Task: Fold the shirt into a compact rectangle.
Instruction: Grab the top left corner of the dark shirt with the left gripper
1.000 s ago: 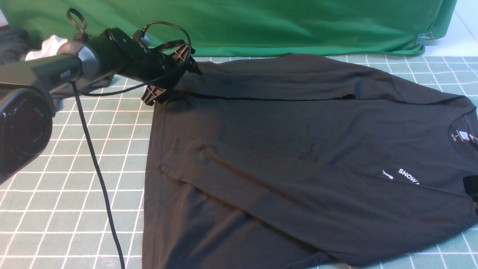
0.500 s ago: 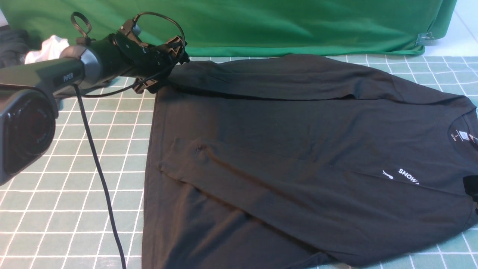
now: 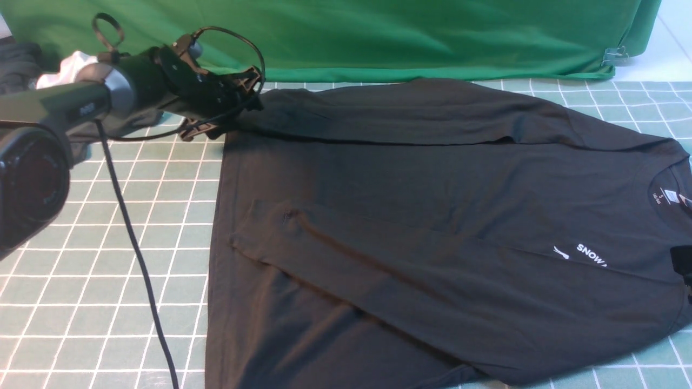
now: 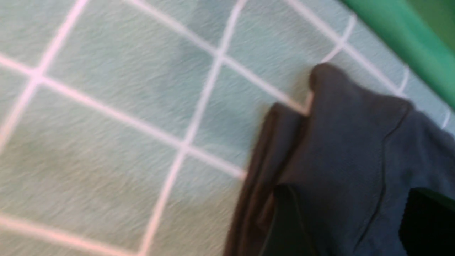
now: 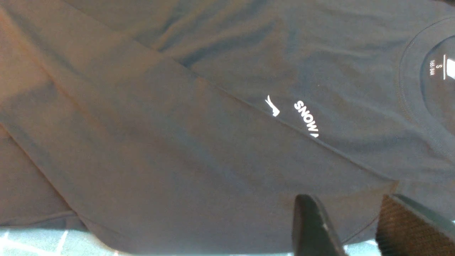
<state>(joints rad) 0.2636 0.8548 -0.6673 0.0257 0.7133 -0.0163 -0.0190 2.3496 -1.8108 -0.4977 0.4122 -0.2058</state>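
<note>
Shirt (image 3: pixel 432 216), black, long-sleeved, lies flat on green gridded surface (image 3: pixel 108 243), collar toward robot's right, hem toward left. Near sleeve (image 3: pixel 378 265) folded across chest, partly covering white "SNOW" print (image 3: pixel 591 255). Far sleeve (image 3: pixel 405 111) laid along far edge. Right gripper (image 5: pixel 348 204) over near shoulder edge, fingers (image 5: pixel 312 227) spread apart above cloth. Left gripper (image 3: pixel 230 111) at shirt's far-left corner, cloth bunched there; cannot tell whether its fingers pinch it. Green backdrop cloth (image 3: pixel 378 38) behind.

The black long-sleeved shirt (image 3: pixel 432 227) lay flat, collar to the right, near sleeve folded across its white-lettered chest, far sleeve along the far edge.
</note>
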